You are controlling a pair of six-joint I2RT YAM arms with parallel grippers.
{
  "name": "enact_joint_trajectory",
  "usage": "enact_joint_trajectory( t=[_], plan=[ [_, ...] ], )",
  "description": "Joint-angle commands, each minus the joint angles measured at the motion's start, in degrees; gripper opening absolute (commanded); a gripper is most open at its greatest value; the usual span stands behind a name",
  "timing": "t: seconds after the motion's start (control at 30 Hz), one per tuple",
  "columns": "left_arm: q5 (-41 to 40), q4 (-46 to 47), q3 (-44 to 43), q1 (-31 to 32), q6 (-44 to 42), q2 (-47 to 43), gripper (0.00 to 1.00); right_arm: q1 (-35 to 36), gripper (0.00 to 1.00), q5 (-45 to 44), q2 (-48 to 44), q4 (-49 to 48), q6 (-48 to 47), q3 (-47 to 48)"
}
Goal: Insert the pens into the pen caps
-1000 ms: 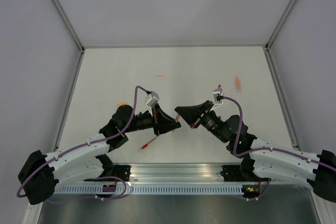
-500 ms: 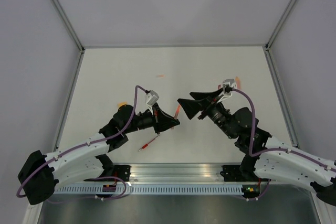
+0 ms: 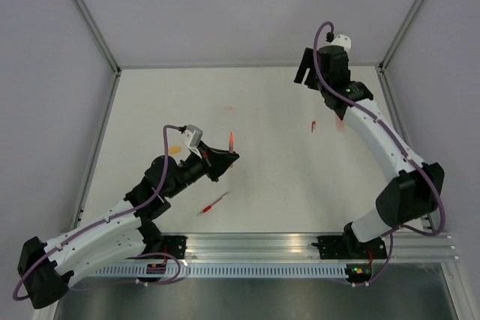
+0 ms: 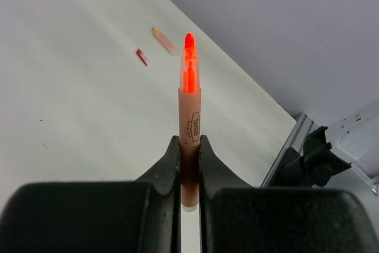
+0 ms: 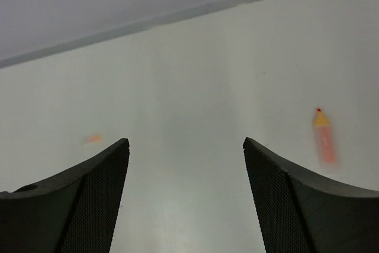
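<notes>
My left gripper [image 3: 223, 157] [image 4: 189, 141] is shut on a pale orange pen [image 4: 190, 119] with a bright orange end [image 3: 232, 139], held tilted above the table's left middle. My right gripper [image 3: 305, 73] [image 5: 185, 141] hangs open and holds nothing, high over the back right. A red pen [image 3: 214, 204] lies near the front. A pale orange pen [image 5: 324, 138] [image 4: 164, 41] lies at the right, partly behind the right arm in the top view. Beside it is a small red cap [image 3: 313, 126] [image 4: 142, 57]. A small orange cap [image 3: 229, 109] [image 5: 92, 139] lies towards the back.
Another small orange piece [image 3: 174, 149] lies beside the left arm's wrist. A metal frame [image 3: 397, 140] runs along the white table's edges, with grey walls behind and at both sides. The rail [image 3: 255, 245] holding the arm bases spans the near edge.
The grippers were tip to tip at mid-table; the right one opened, let go and swung up to the back right. The left one stayed shut on the orange pen and drew back left.
</notes>
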State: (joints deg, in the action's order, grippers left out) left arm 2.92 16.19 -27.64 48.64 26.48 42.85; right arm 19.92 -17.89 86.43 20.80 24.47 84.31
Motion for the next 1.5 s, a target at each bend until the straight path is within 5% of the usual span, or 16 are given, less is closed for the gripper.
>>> enact_joint_trajectory(
  t=[0.0, 0.17, 0.53, 0.73, 1.17, 1.47],
  plan=[
    [-3.9, 0.5, 1.2, 0.1, -2.2, -1.6, 0.02, -5.8, 0.82, 5.1, 5.7, 13.9, -6.2, 4.3],
    [-3.2, 1.5, 1.9, 0.1, -1.5, -2.3, 0.02, -7.4, 0.77, 6.3, 11.5, 12.6, -12.1, 1.6],
    [-15.5, -1.2, 5.0, 0.1, -0.1, -9.5, 0.02, -5.1, 0.64, 12.9, 17.1, 6.6, -8.3, -1.9],
    [-14.6, -0.6, 5.6, 0.1, -0.6, -11.9, 0.02, -2.5, 0.63, 14.4, 17.5, 4.0, -5.8, -3.5],
    [-17.6, -1.4, 7.9, 0.1, 0.5, -18.6, 0.02, 8.5, 0.61, 24.4, 21.2, -19.2, -16.3, -6.4],
    [-18.7, -2.6, 8.1, 0.1, 1.4, -20.7, 0.02, 8.6, 0.63, 31.2, 35.5, -25.1, -20.5, 7.5]
  ],
)
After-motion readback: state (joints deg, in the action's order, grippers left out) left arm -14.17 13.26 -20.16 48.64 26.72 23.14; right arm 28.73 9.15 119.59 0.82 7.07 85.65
